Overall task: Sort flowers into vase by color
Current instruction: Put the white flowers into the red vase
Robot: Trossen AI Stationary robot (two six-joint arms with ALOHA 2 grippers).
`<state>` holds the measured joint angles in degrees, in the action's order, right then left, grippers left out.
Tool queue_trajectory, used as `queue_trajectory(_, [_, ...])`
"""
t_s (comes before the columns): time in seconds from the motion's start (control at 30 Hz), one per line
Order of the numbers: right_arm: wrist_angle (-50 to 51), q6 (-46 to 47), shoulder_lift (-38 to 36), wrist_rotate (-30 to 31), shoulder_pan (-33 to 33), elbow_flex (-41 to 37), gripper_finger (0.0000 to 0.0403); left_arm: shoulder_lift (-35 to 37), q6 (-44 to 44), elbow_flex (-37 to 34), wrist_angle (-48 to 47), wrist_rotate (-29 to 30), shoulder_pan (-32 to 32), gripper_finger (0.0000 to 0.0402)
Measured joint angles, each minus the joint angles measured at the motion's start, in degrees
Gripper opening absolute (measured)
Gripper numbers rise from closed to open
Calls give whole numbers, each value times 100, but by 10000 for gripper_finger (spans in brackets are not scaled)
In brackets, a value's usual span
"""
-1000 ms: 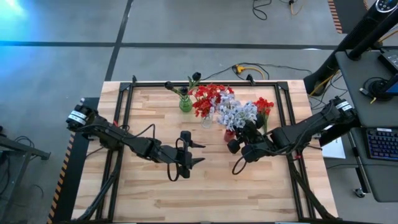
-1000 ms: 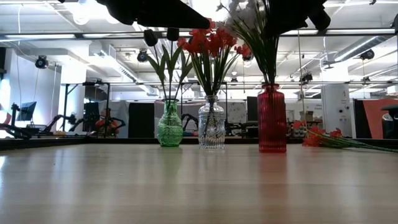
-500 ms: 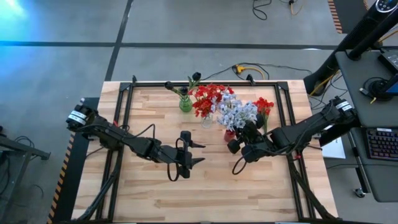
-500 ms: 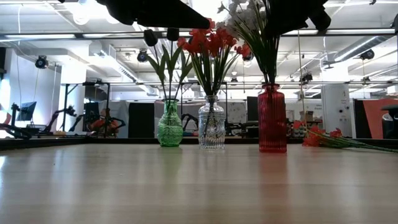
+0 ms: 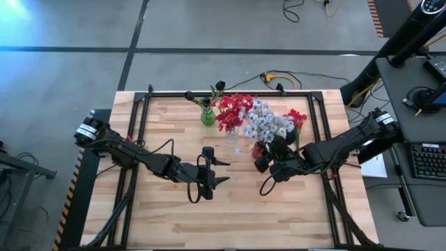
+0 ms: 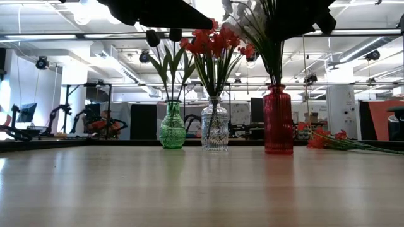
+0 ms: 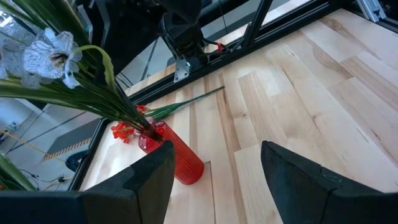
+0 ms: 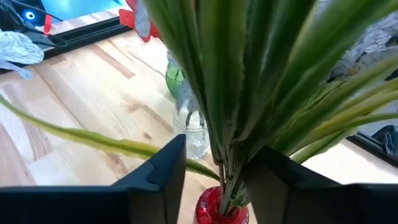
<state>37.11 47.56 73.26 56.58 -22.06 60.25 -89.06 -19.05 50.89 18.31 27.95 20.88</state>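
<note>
Three vases stand in a row at the table's far middle. The green vase (image 5: 208, 117) holds dark buds, the clear vase (image 5: 232, 136) holds red blossoms (image 5: 233, 110), and the red vase (image 5: 257, 149) holds pale blue-white blossoms (image 5: 268, 125). My right gripper (image 8: 214, 174) hovers open just above the red vase's mouth (image 8: 221, 208). The pale flowers' green stems (image 8: 227, 155) pass between its fingers; I see no touch. My left gripper (image 5: 223, 171) hangs open over the table's middle, holding nothing.
Another red flower spray (image 5: 295, 117) lies flat on the table to the right of the red vase, near the black frame rail (image 5: 313, 118). Bare wood (image 5: 230, 216) lies toward the near edge. Cables and a desk sit beyond the table's far and right sides.
The pale blue-white blossoms have swung a little toward the table's far edge, while the stems' lower ends stay in the red vase. Both arms have kept still.
</note>
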Motion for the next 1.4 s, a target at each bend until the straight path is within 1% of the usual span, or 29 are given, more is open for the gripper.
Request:
queue_trajectory(0.23, [-6,-1,-1,-31,-2,137,176,0,0,0,0,1,0,220])
queue_trajectory(0.33, [-8,-1,-3,-227,-2,240,182,0,-13,0,0,1,0,220])
queue_trajectory(0.6, [60,1,-3,-418,-2,388,180,0,-20,0,0,1,0,220])
queue_trajectory(0.9, [272,56,-10,-468,-2,507,182,0,-20,0,-4,1,0,220])
queue_trajectory(1.13, [297,106,-10,-753,-2,507,184,0,-22,0,-4,1,0,220])
queue_trajectory(1.4, [321,136,-95,-774,-2,507,185,0,-22,0,-4,1,0,220])
